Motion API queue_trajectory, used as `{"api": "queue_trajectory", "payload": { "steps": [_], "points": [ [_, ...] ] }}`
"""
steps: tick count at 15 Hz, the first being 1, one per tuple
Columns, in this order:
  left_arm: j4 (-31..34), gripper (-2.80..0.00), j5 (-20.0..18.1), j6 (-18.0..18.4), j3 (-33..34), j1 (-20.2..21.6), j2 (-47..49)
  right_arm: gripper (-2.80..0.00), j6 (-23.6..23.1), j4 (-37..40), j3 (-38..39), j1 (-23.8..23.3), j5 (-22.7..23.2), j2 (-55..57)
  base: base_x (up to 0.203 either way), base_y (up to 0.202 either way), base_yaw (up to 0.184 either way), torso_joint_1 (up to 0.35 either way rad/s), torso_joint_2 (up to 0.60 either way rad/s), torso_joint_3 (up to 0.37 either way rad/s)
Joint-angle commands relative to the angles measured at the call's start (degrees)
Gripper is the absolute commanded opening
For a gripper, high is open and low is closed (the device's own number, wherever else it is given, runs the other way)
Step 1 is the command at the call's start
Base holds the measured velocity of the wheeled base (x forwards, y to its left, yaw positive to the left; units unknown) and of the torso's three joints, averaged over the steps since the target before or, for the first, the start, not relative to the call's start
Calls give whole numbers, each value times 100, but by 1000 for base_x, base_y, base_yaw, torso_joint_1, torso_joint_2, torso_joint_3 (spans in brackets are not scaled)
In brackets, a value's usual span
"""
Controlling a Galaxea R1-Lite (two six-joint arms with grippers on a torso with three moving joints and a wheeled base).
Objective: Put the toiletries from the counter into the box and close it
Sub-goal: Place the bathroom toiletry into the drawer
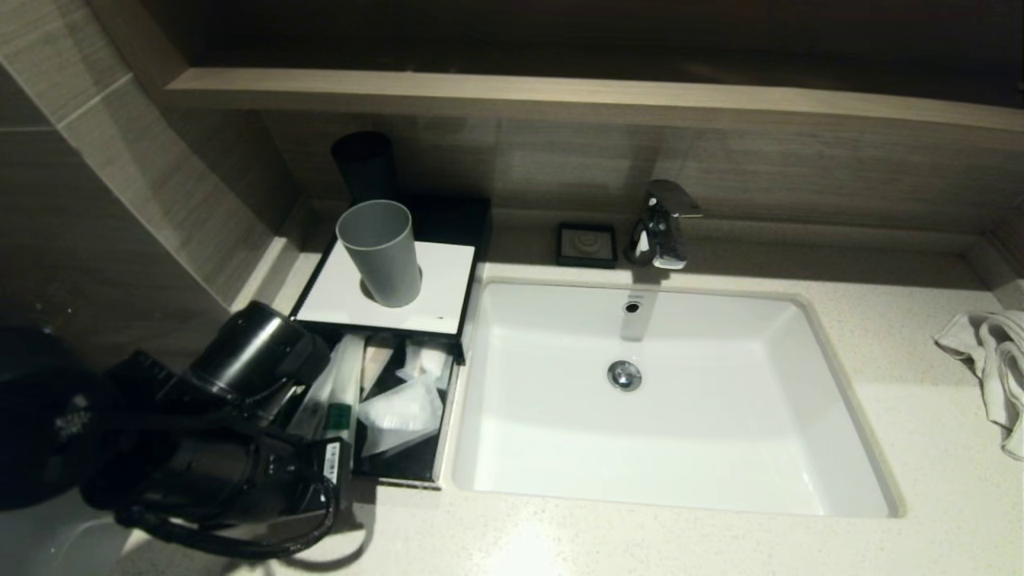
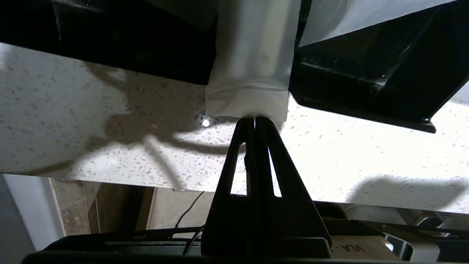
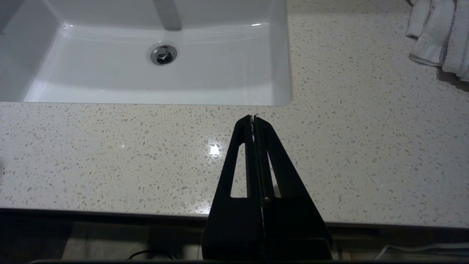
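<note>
- Left gripper (image 2: 255,119) is seen with its jaws pressed together, the tips butted against the sealed near end of a long packet (image 2: 253,62); whether the film is pinched or merely pushed cannot be told.
- That packet is a slim, translucent white sleeve with a crimped end, its long axis running straight on from the fingertips into the drawer (image 1: 444,424), so a push along that line is judged to be what the coming move turns on.
- The packet's near end overhangs the drawer's front lip, above the speckled cream counter (image 2: 91,139), which is polished stone.
- Inside the drawer, a green-labelled packet (image 1: 340,400) and crumpled clear sachets (image 1: 404,412) are seen lying loose; the drawer stands pulled out from the box (image 1: 444,296).
- The box is low, black and rectangular with a flat matte white top, on which a grey plastic cup (image 1: 380,252) stands upright.
- Beside the drawer, the glossy white sink (image 1: 560,448) is set into the counter.
- Right gripper (image 3: 253,117) is parked with jaws together over the counter on the sink's far side from the drawer, so the left arm is by far the nearer.
</note>
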Motion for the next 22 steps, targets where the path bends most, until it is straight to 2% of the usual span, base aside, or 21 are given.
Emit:
{"api": "queue_trajectory", "payload": {
  "steps": [1,9,22],
  "points": [
    [30,-280,7,-12,-157,19,76,-280,-4,0,0,0,0,0,0,0,0,0,0,0],
    [3,-280,7,-3,-345,109,340,-280,-4,0,0,0,0,0,0,0,0,0,0,0],
    [69,-280,-2,110,-783,478,479,-280,-3,0,0,0,0,0,0,0,0,0,0,0]
  ]
}}
